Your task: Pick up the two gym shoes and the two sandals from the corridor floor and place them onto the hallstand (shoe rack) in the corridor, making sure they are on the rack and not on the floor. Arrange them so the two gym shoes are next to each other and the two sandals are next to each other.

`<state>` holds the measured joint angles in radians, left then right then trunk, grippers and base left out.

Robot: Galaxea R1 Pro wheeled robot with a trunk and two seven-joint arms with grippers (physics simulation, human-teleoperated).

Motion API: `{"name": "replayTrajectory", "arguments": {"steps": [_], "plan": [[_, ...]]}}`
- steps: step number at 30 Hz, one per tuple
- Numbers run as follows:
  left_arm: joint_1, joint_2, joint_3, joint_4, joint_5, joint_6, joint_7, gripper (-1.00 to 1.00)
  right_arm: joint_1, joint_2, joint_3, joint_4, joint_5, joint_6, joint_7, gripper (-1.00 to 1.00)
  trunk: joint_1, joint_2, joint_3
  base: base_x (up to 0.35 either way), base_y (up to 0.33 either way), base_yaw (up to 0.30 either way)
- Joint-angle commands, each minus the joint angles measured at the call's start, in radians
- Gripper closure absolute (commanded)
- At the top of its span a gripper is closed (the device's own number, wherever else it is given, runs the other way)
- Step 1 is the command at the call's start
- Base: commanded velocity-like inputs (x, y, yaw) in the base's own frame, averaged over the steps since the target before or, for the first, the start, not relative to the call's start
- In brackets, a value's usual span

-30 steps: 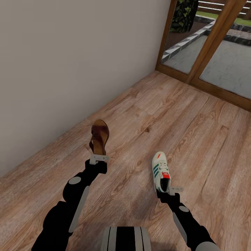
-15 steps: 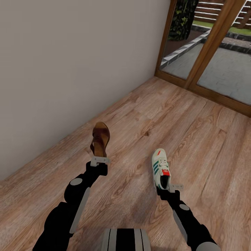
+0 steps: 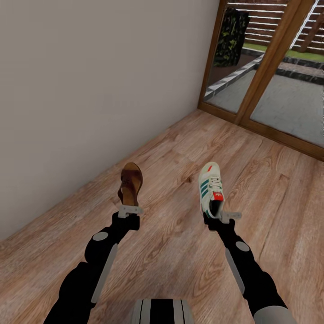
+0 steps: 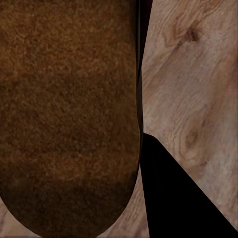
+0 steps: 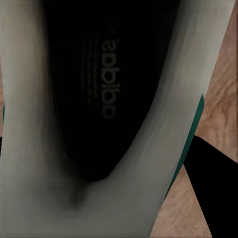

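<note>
My left gripper (image 3: 130,208) is shut on the heel of a brown sandal (image 3: 130,183), held above the corridor floor (image 3: 180,148) with its toe pointing away from me. The sandal's brown footbed (image 4: 67,114) sits close up in the left wrist view. My right gripper (image 3: 220,215) is shut on the heel of a white gym shoe (image 3: 211,189) with green stripes and a red tongue label, also lifted off the planks. The shoe's dark inside and pale collar (image 5: 29,124) show in the right wrist view. The hallstand is out of view.
A plain beige wall (image 3: 90,90) runs along the left. A wood-framed glass door (image 3: 270,67) stands at the far right, with grey paving beyond it. My trunk (image 3: 163,311) shows at the bottom edge.
The head view has tilted up a little. My right arm has lifted the gym shoe up and forward. The sandal has stayed in the left gripper, almost unmoved.
</note>
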<state>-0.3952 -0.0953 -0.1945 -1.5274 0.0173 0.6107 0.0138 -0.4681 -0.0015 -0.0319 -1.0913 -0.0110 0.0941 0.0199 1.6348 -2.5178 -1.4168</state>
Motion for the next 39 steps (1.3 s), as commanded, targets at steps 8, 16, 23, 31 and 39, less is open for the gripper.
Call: {"name": "replayTrajectory", "arguments": {"steps": [8, 16, 23, 31, 39], "plan": [[0.001, -0.001, 0.0, 0.013, 0.002, 0.009, -0.002, 1.0, 0.0, 0.001, 0.002, -0.008, -0.004, 0.015, 0.004, 1.0, -0.004, 0.002, 0.03, 0.0, 0.0, 0.0], [0.001, -0.001, 0.0, 0.015, 0.003, 0.04, -0.002, 1.0, 0.0, 0.001, 0.003, -0.013, -0.003, 0.015, 0.005, 1.0, -0.007, 0.004, 0.063, 0.0, 0.0, -0.017], [0.001, -0.001, 0.0, 0.015, 0.003, 0.042, -0.002, 1.0, 0.0, 0.0, 0.002, -0.043, -0.005, 0.053, 0.005, 1.0, -0.01, 0.005, 0.099, 0.0, 0.0, -0.142], [0.001, -0.003, -0.001, 0.016, 0.003, 0.043, -0.003, 1.0, 0.0, 0.0, 0.0, -0.048, -0.076, 0.101, 0.005, 1.0, -0.014, 0.007, 0.142, 0.0, 0.0, -0.166], [0.001, -0.002, -0.002, 0.015, 0.064, 0.043, -0.002, 1.0, -0.001, 0.0, 0.0, -0.048, -0.082, 0.102, 0.004, 1.0, -0.018, 0.009, 0.184, 0.0, 0.0, -0.168]]}}
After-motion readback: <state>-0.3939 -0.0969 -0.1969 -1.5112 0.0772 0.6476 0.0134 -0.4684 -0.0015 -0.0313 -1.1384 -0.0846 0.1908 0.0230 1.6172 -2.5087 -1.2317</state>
